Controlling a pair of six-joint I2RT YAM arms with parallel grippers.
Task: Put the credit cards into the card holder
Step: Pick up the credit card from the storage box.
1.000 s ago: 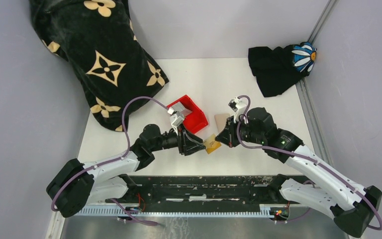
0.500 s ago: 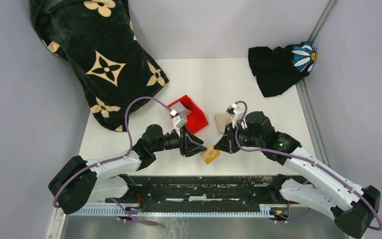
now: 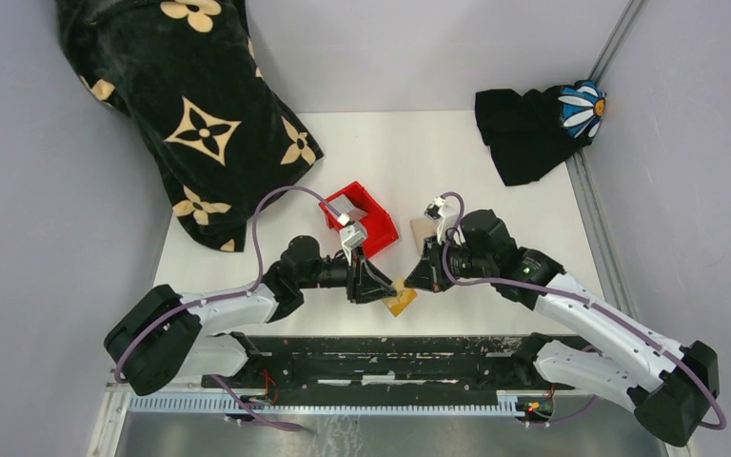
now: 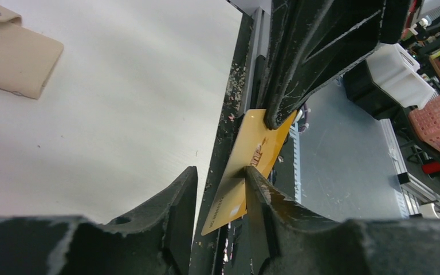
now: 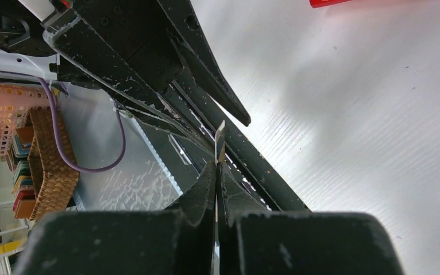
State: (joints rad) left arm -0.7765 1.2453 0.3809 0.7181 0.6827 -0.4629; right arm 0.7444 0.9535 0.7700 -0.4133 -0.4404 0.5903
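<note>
Clearly gold rather than grey, the credit card [image 4: 255,152] is a thin glossy rectangle with dark lettering, held tilted over the near edge of the table [image 3: 409,152]; the right end effector [image 5: 216,166] is clamped on its upper end; the left end effector [image 4: 220,172] has its jaws apart, the card between them touching only one finger [image 4: 262,206]; the card holder [image 4: 12,56], tan with two snaps, lies flat on the table, well apart; the left wrist view shows the card's face, the right wrist view only its edge; the top view shows the red bin [image 3: 381,224] partly covered, just behind the left end effector.
</note>
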